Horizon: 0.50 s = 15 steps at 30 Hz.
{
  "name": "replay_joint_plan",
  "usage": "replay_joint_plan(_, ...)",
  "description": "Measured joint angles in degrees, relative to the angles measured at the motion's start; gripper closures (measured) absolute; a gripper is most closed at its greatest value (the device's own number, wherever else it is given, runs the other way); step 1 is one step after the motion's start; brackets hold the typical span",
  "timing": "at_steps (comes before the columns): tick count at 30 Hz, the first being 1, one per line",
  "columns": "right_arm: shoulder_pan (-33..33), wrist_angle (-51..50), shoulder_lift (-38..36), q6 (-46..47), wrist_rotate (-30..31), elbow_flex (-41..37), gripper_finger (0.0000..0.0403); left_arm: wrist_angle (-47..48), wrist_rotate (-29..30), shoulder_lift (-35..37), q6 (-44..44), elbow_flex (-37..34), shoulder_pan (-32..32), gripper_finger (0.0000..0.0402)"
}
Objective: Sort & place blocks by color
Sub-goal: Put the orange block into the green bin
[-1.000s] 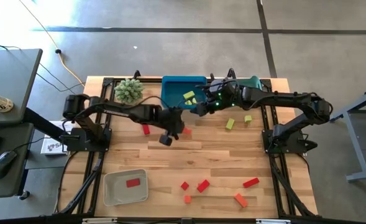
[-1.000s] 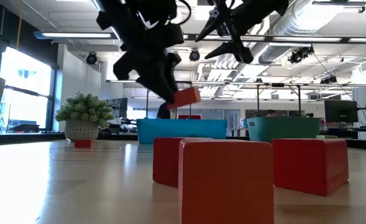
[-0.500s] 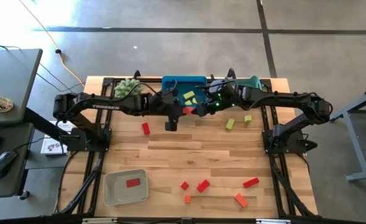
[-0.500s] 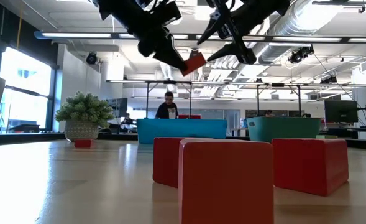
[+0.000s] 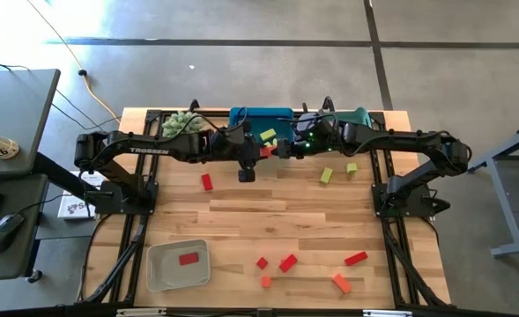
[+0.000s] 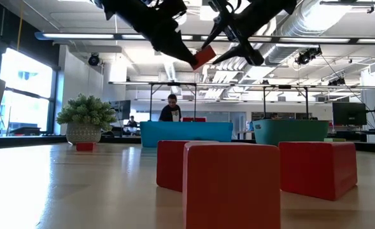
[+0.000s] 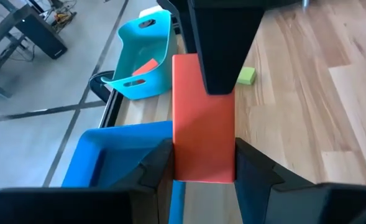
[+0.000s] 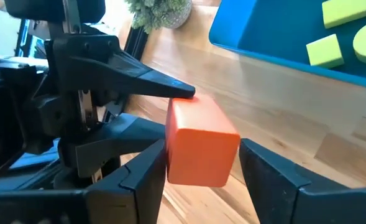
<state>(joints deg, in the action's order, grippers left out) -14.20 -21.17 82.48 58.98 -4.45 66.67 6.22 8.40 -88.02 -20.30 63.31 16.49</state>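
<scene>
My left gripper is shut on an orange-red block, high above the table by the near rim of the blue tray. The block also shows in the low view. My right gripper is open and faces it from the right. Its fingers stand on either side of the block's free end. Yellow-green blocks lie in the blue tray. One red block lies in the grey tray. My left gripper pinches the orange-red block between its two fingers, at the end of the block nearest its wrist. The fingers come from the table's left, slanting slightly down. The block is lifted clear and sticks out toward my right gripper. My right gripper: I cannot tell whether its fingers touch the block.
A teal basket holding an orange piece stands at the far right, a spiky plant at the far left. Loose blocks lie on the wood: red, yellow-green, and several red and orange ones near the near edge.
My left gripper has risen and moved toward the far edge and my right gripper, carrying the orange-red block up from mid-table to between the right gripper's fingers. The right arm has kept nearly still.
</scene>
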Motion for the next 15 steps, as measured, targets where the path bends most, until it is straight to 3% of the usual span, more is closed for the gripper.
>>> replay_joint_plan(8, 0.0, 0.7, 0.0, 1.6, 1.0, 0.0, 0.0293, -0.4, 1.3, -0.1, 0.2, 0.0, 0.0, 0.0298)
replay_joint_plan(15, 0.0, 1.9, 0.0, 0.6, 2.5, 0.0, 0.0297, -0.7, 3.0, -0.1, -0.1, 0.0, 0.0, 0.0283)
